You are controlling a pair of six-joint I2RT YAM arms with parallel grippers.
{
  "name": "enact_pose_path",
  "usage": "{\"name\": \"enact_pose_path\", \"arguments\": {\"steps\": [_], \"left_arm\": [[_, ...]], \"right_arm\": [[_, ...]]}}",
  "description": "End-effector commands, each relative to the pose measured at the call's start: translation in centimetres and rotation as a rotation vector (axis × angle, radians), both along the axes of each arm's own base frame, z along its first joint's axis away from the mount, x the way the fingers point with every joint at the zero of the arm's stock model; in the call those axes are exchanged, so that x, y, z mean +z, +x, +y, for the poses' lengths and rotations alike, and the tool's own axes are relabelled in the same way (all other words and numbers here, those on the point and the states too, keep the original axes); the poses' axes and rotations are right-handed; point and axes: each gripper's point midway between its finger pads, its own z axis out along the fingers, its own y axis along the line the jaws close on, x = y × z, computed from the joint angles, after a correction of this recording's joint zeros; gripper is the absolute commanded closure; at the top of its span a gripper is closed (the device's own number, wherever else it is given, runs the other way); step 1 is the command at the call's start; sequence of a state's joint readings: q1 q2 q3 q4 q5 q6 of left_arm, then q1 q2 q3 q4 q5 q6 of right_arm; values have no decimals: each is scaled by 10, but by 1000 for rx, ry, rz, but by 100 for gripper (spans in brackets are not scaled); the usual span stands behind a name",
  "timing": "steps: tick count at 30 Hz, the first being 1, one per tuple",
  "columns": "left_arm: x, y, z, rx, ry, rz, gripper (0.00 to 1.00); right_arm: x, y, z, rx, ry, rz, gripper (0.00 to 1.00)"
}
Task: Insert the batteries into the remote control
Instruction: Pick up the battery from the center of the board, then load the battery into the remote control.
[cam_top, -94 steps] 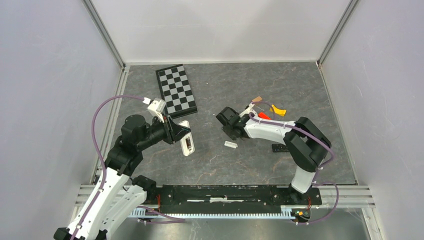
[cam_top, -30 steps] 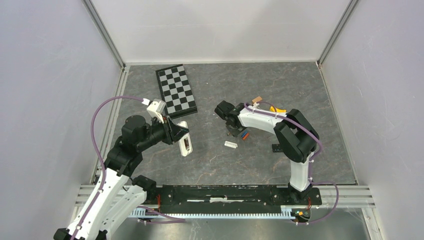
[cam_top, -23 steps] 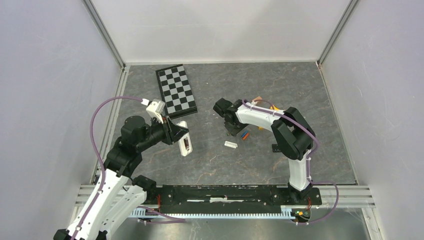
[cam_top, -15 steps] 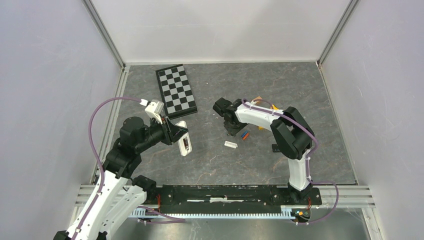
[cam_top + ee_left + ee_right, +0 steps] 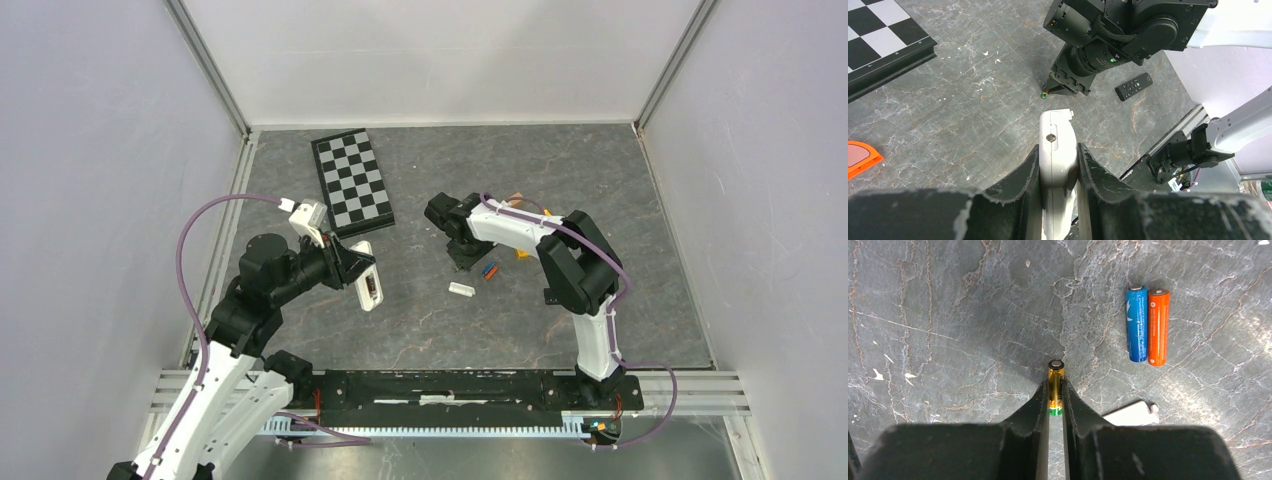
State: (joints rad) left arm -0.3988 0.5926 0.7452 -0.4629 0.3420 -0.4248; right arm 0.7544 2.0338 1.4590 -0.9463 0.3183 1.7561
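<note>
Blue battery (image 5: 1136,324), orange battery (image 5: 1158,327): lettering illegible

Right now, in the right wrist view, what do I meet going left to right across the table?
gold battery, held in the fingers of the right gripper → blue battery → orange battery. The white flat piece lower down overlaps those two, so it is left out.

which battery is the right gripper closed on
The gold battery, pinched in the right gripper. The blue battery and orange battery lie side by side, untouched, off to one side.
</note>
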Motion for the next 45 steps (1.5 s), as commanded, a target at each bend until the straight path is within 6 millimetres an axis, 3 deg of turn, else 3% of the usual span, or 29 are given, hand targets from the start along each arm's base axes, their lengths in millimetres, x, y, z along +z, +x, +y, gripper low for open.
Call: {"name": "enact_pose_path", "arguments": {"steps": [1,9,17,21,27,35,45], "left_arm": [[17,5,1,-3,5,-80,98],[13,8,-14,-46,-67,-24,98],[-13,21,-44,-110,-193,137,98],[-26,34,-57,-117,-258,216,98],[-46,59,-80,-139,-325,316,98],[-67,89,-105,-150,-340,346,98],[-78,108,-134,-240,-377,313,98]], "right_arm": [[-13,-7,-16,-5,-87,25,94],[38,25,-29,195,-185,-161,96],[63,24,-49,422,-239,-262,99],[78,26,-59,513,-234,-330,95],[101,26,-64,712,-181,-473,100],[124,11,-46,1032,-119,-625,100],[163,-39,12,1415,129,-752,100]]}}
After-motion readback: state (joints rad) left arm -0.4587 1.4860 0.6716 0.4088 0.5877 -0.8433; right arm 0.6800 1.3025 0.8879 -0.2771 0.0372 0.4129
